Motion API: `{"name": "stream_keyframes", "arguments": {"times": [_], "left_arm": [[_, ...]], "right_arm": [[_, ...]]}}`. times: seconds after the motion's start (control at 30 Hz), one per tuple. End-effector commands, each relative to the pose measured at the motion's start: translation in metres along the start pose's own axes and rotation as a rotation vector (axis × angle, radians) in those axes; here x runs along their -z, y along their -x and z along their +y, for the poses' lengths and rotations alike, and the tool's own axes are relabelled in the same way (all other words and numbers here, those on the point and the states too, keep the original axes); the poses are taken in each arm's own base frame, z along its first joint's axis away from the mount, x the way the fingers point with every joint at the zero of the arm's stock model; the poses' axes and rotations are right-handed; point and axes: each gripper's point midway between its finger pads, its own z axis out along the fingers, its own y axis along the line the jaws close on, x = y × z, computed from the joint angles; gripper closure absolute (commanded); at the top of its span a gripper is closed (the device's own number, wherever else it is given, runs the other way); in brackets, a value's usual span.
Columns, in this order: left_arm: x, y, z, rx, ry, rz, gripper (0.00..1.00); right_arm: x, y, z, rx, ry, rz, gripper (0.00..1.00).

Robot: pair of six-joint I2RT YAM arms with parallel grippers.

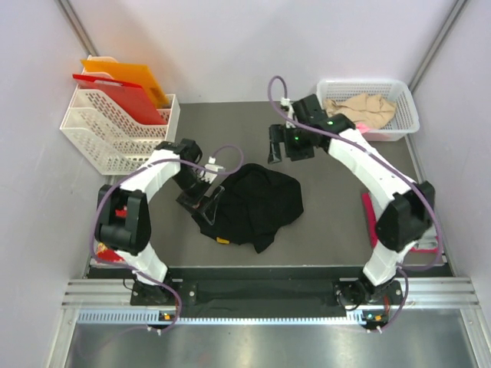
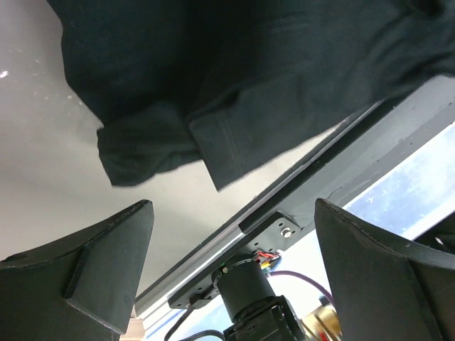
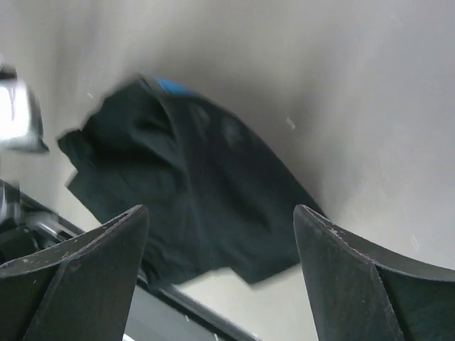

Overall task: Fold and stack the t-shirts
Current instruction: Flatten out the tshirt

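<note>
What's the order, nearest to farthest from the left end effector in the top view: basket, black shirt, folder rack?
1. Black shirt, mid-table, right beside the left end effector.
2. Folder rack, far left.
3. Basket, far right.

The left arm (image 1: 149, 175) and right arm (image 1: 368, 165) have white links, black joints, purple cables (image 1: 270, 92) and black wedge-shaped fingers (image 2: 92, 270).

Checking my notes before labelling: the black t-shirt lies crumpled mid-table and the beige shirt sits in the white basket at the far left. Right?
Not quite. The white basket with the beige shirt stands at the far right, as the top external view shows. The black t-shirt does lie crumpled mid-table.
</note>
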Motion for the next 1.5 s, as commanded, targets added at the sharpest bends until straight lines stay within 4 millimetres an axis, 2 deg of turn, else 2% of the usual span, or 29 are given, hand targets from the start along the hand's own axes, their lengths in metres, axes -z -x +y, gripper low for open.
{"name": "stream_keyframes", "arguments": {"times": [0.0,0.07,0.23,0.3,0.33,0.43,0.47,0.5,0.6,0.7,0.77,0.8,0.83,0.9,0.93,1.03,1.13,1.2,1.33,1.4,1.43,1.47], "left_arm": [[-0.011,0.007,0.007,0.037,0.006,-0.002,0.01],[-0.02,0.004,0.01,0.054,-0.005,0.025,0.01],[-0.038,0.005,0.01,0.069,-0.055,0.097,0.02],[-0.042,0.004,0.004,0.073,-0.096,0.115,0.24],[-0.045,0.005,0.003,0.07,-0.106,0.126,0.47],[-0.048,0.008,0.002,0.068,-0.103,0.133,0.76],[-0.046,0.01,0.003,0.068,-0.098,0.129,0.96],[-0.043,0.013,0.006,0.064,-0.076,0.124,1.0],[-0.026,0.024,0.014,0.037,-0.012,0.087,1.0],[-0.007,0.038,0.032,0.04,0.056,0.038,1.0],[0.009,0.041,0.059,0.089,0.109,0.008,1.0],[0.018,0.05,0.072,0.097,0.127,-0.02,1.0],[0.03,0.046,0.092,0.155,0.135,-0.038,1.0],[0.044,0.052,0.118,0.195,0.152,-0.071,1.0],[0.054,0.045,0.134,0.244,0.158,-0.079,1.0],[0.07,0.048,0.156,0.244,0.229,-0.105,1.0],[0.081,0.058,0.148,0.232,0.219,-0.149,1.0],[0.088,0.066,0.12,0.218,0.134,-0.166,1.0],[0.089,0.072,0.081,0.14,0.112,-0.175,1.0],[0.086,0.071,0.065,0.113,0.102,-0.167,1.0],[0.086,0.07,0.061,0.111,0.096,-0.165,1.0],[0.087,0.069,0.058,0.111,0.089,-0.162,1.0]], "right_arm": [[0.026,-0.009,-0.034,-0.03,-0.076,-0.047,0.18],[0.024,-0.022,-0.038,-0.047,-0.085,-0.017,0.19],[0.031,-0.026,-0.038,-0.058,-0.088,-0.034,0.19],[0.03,-0.029,-0.04,-0.061,-0.097,-0.016,0.2],[0.03,-0.028,-0.04,-0.062,-0.098,-0.015,0.2],[0.033,-0.023,-0.039,-0.059,-0.102,-0.028,0.2],[0.033,-0.022,-0.039,-0.058,-0.102,-0.028,0.2],[0.034,-0.02,-0.038,-0.055,-0.1,-0.035,0.2],[0.034,-0.018,-0.039,-0.059,-0.1,-0.034,0.21],[0.033,-0.016,-0.038,-0.058,-0.093,-0.036,0.21],[0.032,-0.016,-0.038,-0.059,-0.092,-0.033,0.22],[0.031,-0.018,-0.039,-0.059,-0.095,-0.028,0.22],[0.031,-0.019,-0.038,-0.058,-0.089,-0.024,0.23],[0.029,-0.023,-0.04,-0.06,-0.089,-0.014,0.24],[0.027,-0.026,-0.04,-0.06,-0.087,-0.006,0.25],[0.021,-0.033,-0.039,-0.065,-0.07,0.016,0.26],[0.015,-0.039,-0.036,-0.064,-0.054,0.033,0.26],[0.011,-0.044,-0.03,-0.043,-0.051,0.047,0.23],[-0.011,-0.057,-0.022,-0.017,-0.046,0.116,0.15],[-0.02,-0.055,-0.016,0.005,-0.038,0.119,0.13],[-0.03,-0.057,-0.018,-0.001,-0.039,0.137,0.13],[-0.034,-0.051,-0.016,0.002,-0.035,0.126,0.13]]}}
